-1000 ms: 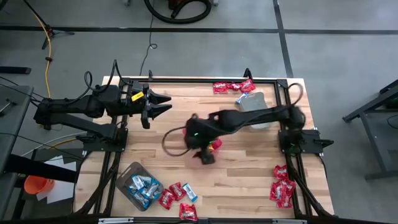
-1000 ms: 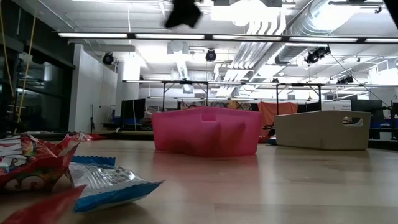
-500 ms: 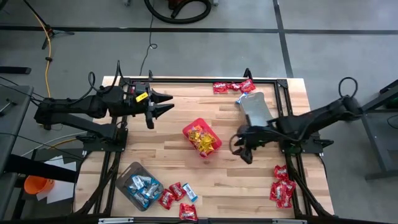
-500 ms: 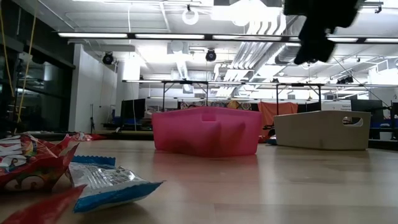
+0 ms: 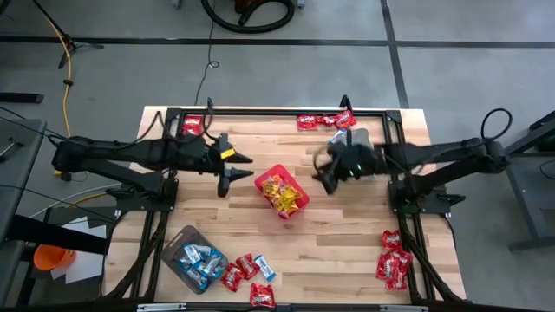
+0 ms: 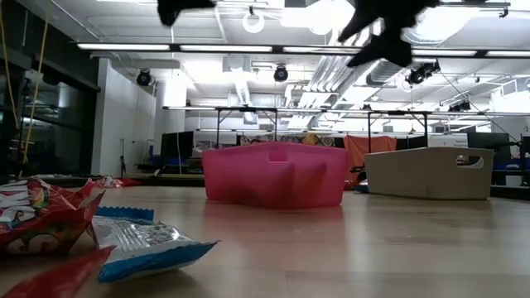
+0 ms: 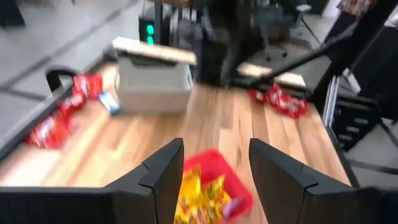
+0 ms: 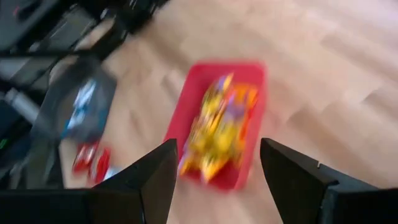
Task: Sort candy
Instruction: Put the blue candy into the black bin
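Note:
Yellow candy (image 5: pixel 284 194) fills the red bin (image 5: pixel 270 178) at the table's middle. Blue-and-white candy (image 5: pixel 198 260) lies in a grey tub (image 5: pixel 176 245) near the front left. Red candy lies loose at the far edge (image 5: pixel 325 120), at the right front (image 5: pixel 395 262) and at the front (image 5: pixel 236 276). My left gripper (image 5: pixel 235 173) hangs open just left of the red bin (image 7: pixel 239 199), above the table. My right gripper (image 5: pixel 322 172) hangs open just right of the red bin (image 8: pixel 189 106). Neither holds anything.
A second grey tub (image 5: pixel 357 141) stands at the far right, partly under my right arm, with a blue packet (image 5: pixel 334 139) beside it. In the low view, loose packets (image 6: pixel 50 219) lie close at the left, and the red bin (image 6: pixel 273 174) and grey tub (image 6: pixel 431 172) stand farther off.
My right gripper has drawn back from over the red bin toward the table's right edge, then swung toward the far edge, rolling as it went. My left gripper has come down and toward the red bin. Both stay open.

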Available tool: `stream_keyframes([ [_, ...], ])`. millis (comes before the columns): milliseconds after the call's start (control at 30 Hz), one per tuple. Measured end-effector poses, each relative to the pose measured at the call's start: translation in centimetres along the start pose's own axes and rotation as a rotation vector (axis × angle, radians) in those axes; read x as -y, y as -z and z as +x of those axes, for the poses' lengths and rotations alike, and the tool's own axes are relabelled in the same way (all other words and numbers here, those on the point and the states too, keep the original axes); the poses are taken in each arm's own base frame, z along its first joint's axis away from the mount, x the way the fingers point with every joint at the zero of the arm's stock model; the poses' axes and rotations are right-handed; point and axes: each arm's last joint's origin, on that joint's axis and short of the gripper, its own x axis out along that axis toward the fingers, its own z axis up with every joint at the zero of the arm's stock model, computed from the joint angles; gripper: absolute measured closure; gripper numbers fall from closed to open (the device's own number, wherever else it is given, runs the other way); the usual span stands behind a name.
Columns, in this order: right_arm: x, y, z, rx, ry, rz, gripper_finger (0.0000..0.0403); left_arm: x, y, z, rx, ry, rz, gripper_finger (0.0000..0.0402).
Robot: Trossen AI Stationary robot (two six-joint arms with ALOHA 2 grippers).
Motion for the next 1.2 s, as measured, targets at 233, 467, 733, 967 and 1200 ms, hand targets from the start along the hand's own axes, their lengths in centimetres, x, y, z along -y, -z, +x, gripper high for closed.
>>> stream_keyframes([
  [233, 1.8, -7.5, 1.1, -0.025, 0.235, 0.066, 0.0178, -1.1, 6.6, 1.7, -0.017, 0.064, -0.204, 0.0232],
  [467, 6.5, -12.8, 4.6, -0.332, 0.481, 0.038, 0.0178, -1.6, 9.2, 2.2, -0.052, 0.047, -0.350, 0.0232],
  [733, 13.7, -15.5, 10.9, -0.626, 0.586, -0.037, 0.0178, -1.6, 9.1, 2.2, -0.031, 0.029, -0.413, 0.0232],
  [967, 18.1, -13.9, 15.3, -0.874, 0.581, -0.101, 0.0178, -1.7, 9.1, 2.2, -0.015, -0.011, -0.512, 0.0232],
  [1200, 20.6, -11.5, 17.8, -1.057, 0.622, -0.074, 0.0178, -1.8, 9.1, 2.2, -0.007, -0.027, -0.479, 0.0232],
])
